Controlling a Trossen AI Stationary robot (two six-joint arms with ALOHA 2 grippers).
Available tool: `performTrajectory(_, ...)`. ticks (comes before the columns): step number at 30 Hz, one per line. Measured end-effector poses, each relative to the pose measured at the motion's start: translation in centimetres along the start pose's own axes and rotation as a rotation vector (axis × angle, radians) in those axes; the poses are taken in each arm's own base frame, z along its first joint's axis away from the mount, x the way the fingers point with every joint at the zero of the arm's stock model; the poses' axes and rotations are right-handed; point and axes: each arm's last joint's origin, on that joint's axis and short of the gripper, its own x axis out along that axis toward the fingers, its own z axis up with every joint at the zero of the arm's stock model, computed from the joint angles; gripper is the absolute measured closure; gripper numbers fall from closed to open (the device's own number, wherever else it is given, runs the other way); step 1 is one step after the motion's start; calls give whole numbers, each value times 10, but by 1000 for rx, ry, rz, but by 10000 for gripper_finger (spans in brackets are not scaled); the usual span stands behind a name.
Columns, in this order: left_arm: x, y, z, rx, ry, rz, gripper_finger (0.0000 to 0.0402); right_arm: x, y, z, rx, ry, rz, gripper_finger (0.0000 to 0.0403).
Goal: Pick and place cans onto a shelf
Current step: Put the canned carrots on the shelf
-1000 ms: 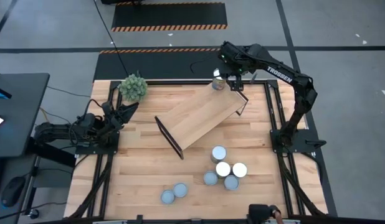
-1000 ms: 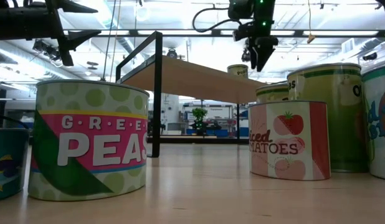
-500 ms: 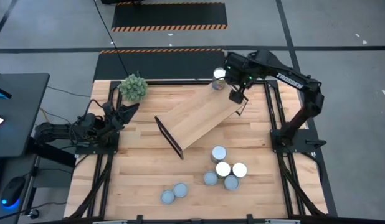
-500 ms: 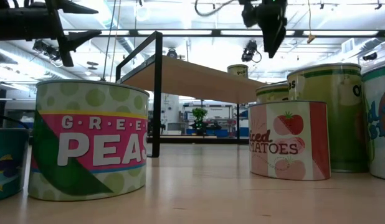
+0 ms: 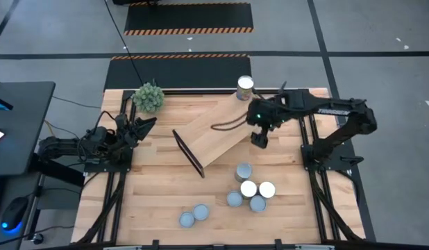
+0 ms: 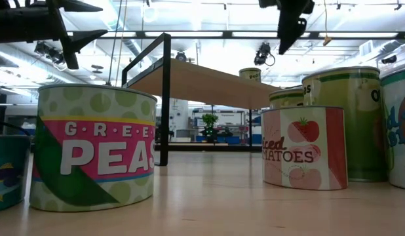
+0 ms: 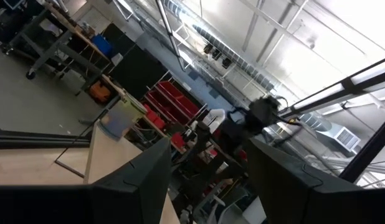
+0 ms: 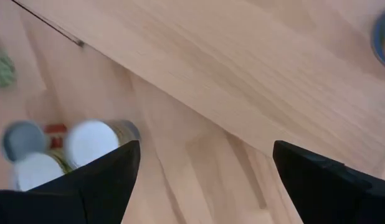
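Right claw (image 5: 258, 141) held open, empty, over shelf (image 5: 221, 130) edge; one can (image 5: 245, 88) placed on shelf, seven cans (image 5: 244, 171) left on surface.

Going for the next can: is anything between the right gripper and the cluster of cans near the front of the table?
Nothing visible. The right gripper hangs open and empty over the shelf's right end; only bare tabletop separates it from the nearest can.

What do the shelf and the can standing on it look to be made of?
The shelf: a pale wood plank, matte with visible grain, on thin black end frames, probably metal. The can: apparently metal, going by its round silvery top, with what looks like a printed label around the side.
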Motion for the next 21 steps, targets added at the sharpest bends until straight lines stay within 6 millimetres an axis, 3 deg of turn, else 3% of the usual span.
performTrajectory(6, 0, 0, 0, 0, 2, -2, 186, 4, 25, -20, -66, -106, 36, 28)
performTrajectory(16, 0, 0, -1, -1, 14, -13, 186, 31, 45, -52, -177, 47, 101, 28)
performTrajectory(21, 0, 1, -2, 8, 29, -1, 186, 34, 53, -61, -157, 80, 111, 28)
